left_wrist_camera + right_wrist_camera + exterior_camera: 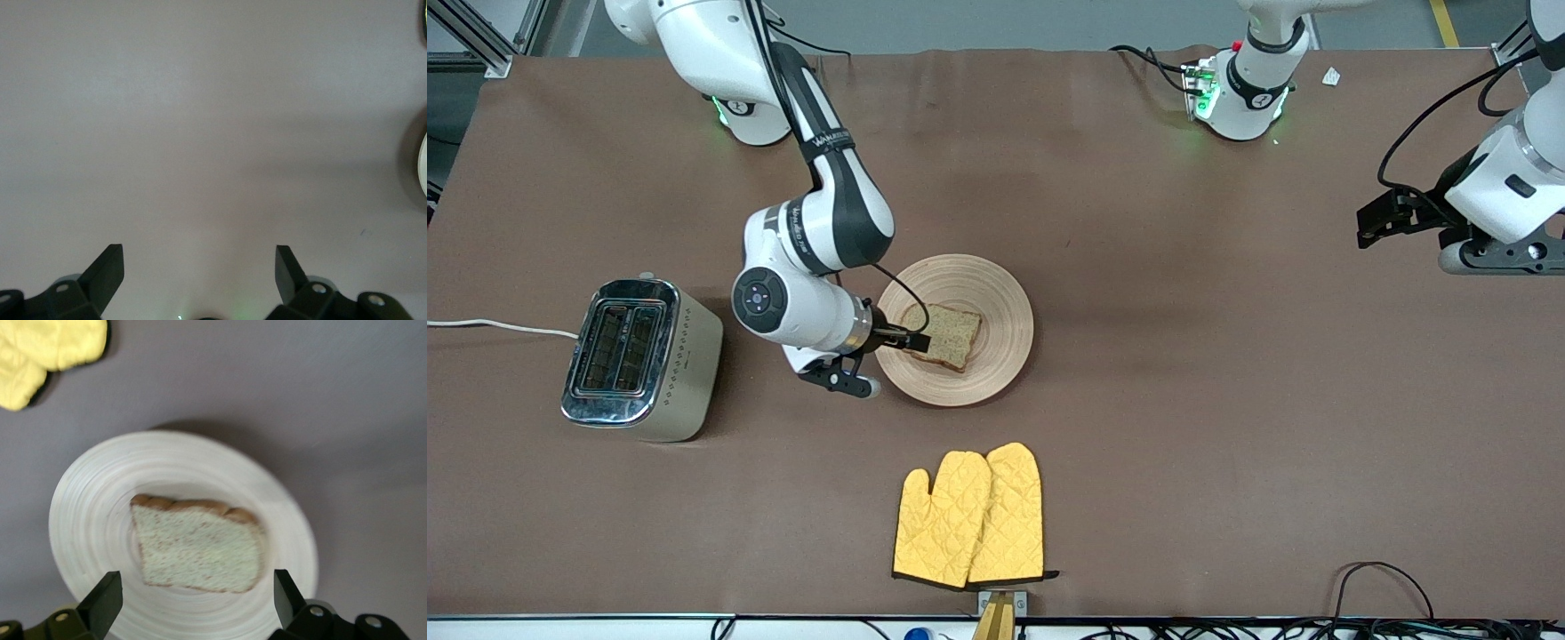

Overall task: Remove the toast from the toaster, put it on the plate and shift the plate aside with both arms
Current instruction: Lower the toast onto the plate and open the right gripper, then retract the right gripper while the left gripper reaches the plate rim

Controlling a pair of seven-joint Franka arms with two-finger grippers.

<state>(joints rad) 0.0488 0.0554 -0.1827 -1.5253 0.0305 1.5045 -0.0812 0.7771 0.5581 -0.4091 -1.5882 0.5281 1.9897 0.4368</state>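
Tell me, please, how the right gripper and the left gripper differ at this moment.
The right gripper hangs over the plate, right above the toast; the left gripper waits over bare table at the left arm's end. The right wrist view shows toast and plate, the left only tabletop. Both grippers are open and hold nothing.

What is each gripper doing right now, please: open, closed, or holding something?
Right gripper: open, holding nothing, over the toast lying on the plate.
Left gripper: open, empty, waiting over bare table at the left arm's end.
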